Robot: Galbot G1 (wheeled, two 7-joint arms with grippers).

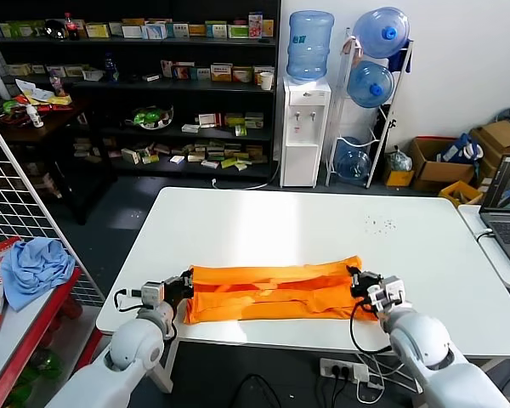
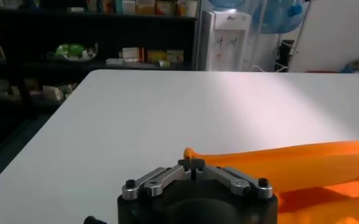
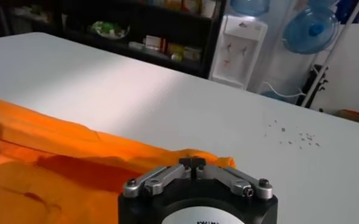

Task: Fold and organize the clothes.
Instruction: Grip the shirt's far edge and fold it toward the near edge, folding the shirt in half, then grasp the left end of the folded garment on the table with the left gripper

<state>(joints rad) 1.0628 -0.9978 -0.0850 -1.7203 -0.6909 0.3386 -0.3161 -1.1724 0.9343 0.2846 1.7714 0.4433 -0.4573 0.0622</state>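
The clothes are one bright orange T-shirt [image 1: 272,293], folded into a long flat strip across the near part of the white table [image 1: 272,229]. My left gripper [image 1: 185,286] is at the strip's left end, and in the left wrist view its jaws [image 2: 191,165] are shut on a pinched corner of the shirt [image 2: 289,164]. At the strip's right end my right gripper [image 1: 358,280] is likewise shut, its tips [image 3: 193,162] closed on the edge of the orange fabric [image 3: 57,158]. Both ends lie low on the table.
A light blue cloth [image 1: 36,268] lies on a red side table at the left, beside a wire rack [image 1: 17,187]. A laptop [image 1: 506,208] sits on a table at the right. Shelves and a water dispenser [image 1: 304,127] stand beyond the far edge.
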